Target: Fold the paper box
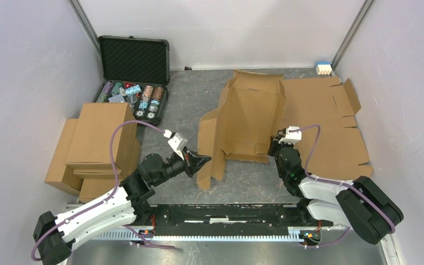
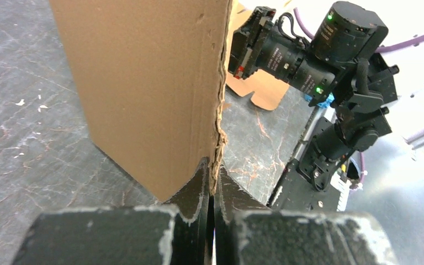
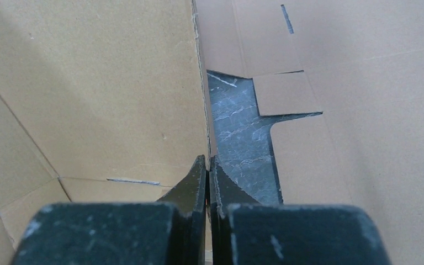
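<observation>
The plain brown corrugated-cardboard paper box stands partly raised on the grey mottled surface, held between the two hands. The left hand is closed tight on the ragged edge of a side flap that rises straight ahead of its fingers. The right hand is pinched shut on the opposite upright edge, and a flat brown cardboard blank lies just to its right

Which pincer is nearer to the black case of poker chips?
Left. The left pincer grips the paper box on the side toward the case; the right pincer grips its far side.
</observation>
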Tool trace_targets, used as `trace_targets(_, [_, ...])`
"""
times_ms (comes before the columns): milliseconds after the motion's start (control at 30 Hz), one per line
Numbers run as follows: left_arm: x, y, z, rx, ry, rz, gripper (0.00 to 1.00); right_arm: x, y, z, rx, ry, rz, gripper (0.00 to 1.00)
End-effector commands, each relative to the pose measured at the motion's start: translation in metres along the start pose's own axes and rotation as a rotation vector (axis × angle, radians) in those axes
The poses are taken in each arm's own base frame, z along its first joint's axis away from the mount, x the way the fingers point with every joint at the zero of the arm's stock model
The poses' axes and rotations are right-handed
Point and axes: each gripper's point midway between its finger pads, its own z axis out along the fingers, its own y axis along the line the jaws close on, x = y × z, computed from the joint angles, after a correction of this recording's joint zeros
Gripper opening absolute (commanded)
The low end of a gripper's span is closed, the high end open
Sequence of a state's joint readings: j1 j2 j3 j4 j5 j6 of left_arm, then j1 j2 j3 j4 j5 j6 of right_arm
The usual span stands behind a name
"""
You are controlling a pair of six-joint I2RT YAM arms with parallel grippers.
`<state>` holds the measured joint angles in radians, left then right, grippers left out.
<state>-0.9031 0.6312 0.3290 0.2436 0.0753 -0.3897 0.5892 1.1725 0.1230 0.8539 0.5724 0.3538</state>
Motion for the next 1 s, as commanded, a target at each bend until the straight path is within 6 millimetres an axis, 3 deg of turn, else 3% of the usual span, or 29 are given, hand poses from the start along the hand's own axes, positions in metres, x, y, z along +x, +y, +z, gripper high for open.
trace_targets(0, [0.013, -0.020, -0.001, 0.109, 0.055, -0.001, 0.02, 0.014, 0.008, -0.012, -0.090, 0.047, -0.014, 0.04])
trace_targets(100, [0.025, -0.023, -0.003, 0.131, 0.107, -0.002, 0.02, 0.021, 0.017, -0.019, -0.168, 0.081, -0.050, 0.09])
trace_targets(267, [0.036, -0.026, -0.002, 0.142, 0.152, -0.009, 0.02, 0.029, 0.025, -0.026, -0.236, 0.116, -0.070, 0.09])
trace_targets(433, [0.038, -0.026, -0.001, 0.139, 0.155, -0.005, 0.02, 0.039, 0.034, -0.034, -0.313, 0.163, -0.094, 0.24])
trace_targets(700, [0.027, -0.020, -0.003, 0.101, 0.102, 0.005, 0.02, 0.033, 0.044, -0.041, -0.379, 0.155, -0.094, 0.30])
trace_targets(867, [0.032, -0.021, -0.002, 0.108, 0.123, 0.000, 0.02, 0.032, 0.053, -0.045, -0.437, 0.155, -0.103, 0.40])
trace_targets(967, [0.032, -0.021, -0.002, 0.110, 0.124, 0.000, 0.02, 0.032, 0.059, -0.050, -0.484, 0.153, -0.106, 0.54])
